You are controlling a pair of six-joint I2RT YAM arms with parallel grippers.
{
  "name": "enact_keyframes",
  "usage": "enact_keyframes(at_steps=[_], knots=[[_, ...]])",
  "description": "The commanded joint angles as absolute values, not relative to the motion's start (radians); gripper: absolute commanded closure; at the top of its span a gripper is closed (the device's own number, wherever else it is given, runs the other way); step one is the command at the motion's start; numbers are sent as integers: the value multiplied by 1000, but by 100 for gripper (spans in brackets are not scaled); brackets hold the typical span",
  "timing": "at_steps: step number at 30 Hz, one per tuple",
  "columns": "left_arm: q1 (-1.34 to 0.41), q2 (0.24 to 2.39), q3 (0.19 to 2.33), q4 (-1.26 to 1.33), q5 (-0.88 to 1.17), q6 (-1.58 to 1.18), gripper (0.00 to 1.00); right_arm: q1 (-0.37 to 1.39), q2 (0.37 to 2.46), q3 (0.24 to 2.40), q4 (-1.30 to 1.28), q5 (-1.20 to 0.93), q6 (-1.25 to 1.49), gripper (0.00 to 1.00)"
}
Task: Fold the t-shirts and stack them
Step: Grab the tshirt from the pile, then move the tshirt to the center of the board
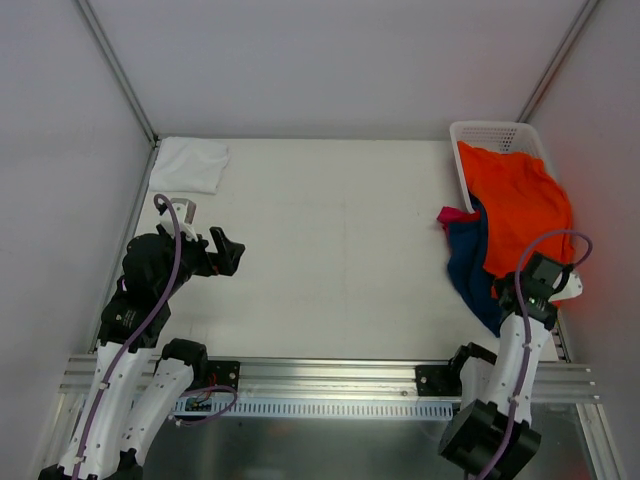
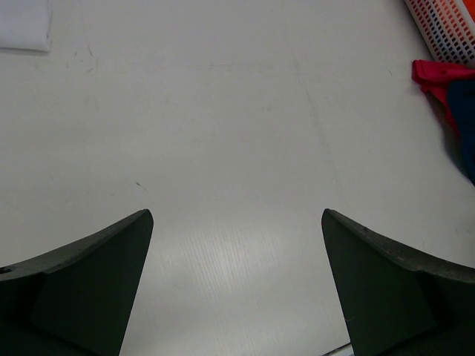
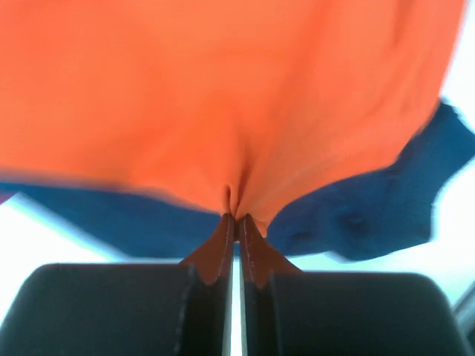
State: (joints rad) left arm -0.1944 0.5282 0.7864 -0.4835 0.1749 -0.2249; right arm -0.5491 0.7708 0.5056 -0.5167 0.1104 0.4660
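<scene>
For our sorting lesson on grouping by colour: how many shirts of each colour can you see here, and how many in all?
orange shirt: 1
white shirt: 1
navy shirt: 1
pink-red shirt: 1
Total: 4

A white plastic lattice basket point(image 1: 488, 130) stands on the white surface point(image 1: 330, 250), in its far right corner, close beside the right wall point(image 1: 610, 120). Well nearer than the basket, a ribbed aluminium rail point(image 1: 330, 378) runs along the surface's near edge. Well left of the basket, a slanted metal strut point(image 1: 118, 70) comes down to the far left corner.
</scene>
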Motion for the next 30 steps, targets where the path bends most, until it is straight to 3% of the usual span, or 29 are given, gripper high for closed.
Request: enact_keyframes(at_steps=[1, 4, 7, 9, 11, 12, 14, 16, 19, 23, 30], knots=[[-189, 526, 785, -446, 198, -210, 1, -442, 646, 668, -545, 68, 500, 100], [-187, 526, 787, -446, 199, -210, 1, -267, 603, 828, -482, 12, 522, 100], [-187, 525, 787, -446, 199, -210, 1, -1, 647, 1001, -370, -18, 514, 99], [-189, 519, 788, -446, 190, -207, 1, 269, 711, 1106, -266, -41, 453, 99], [-189, 511, 787, -446, 181, -207, 1, 479, 884, 1196, -291, 13, 356, 99], [-187, 508, 787, -446, 173, -207, 1, 691, 960, 1313, -384, 81, 233, 100], [-187, 500, 784, -446, 167, -207, 1, 869, 1199, 1423, -487, 178, 152, 100], [-189, 499, 782, -446, 164, -204, 1, 906, 1313, 1450, -514, 199, 162, 100], [-189, 500, 781, -448, 156, -206, 1, 896, 1407, 1315, -399, 213, 258, 99], [-192, 505, 779, -446, 153, -206, 1, 876, 1402, 1267, -342, 250, 273, 100], [-192, 500, 781, -446, 169, -206, 1, 867, 1384, 1382, -488, 347, 183, 100]])
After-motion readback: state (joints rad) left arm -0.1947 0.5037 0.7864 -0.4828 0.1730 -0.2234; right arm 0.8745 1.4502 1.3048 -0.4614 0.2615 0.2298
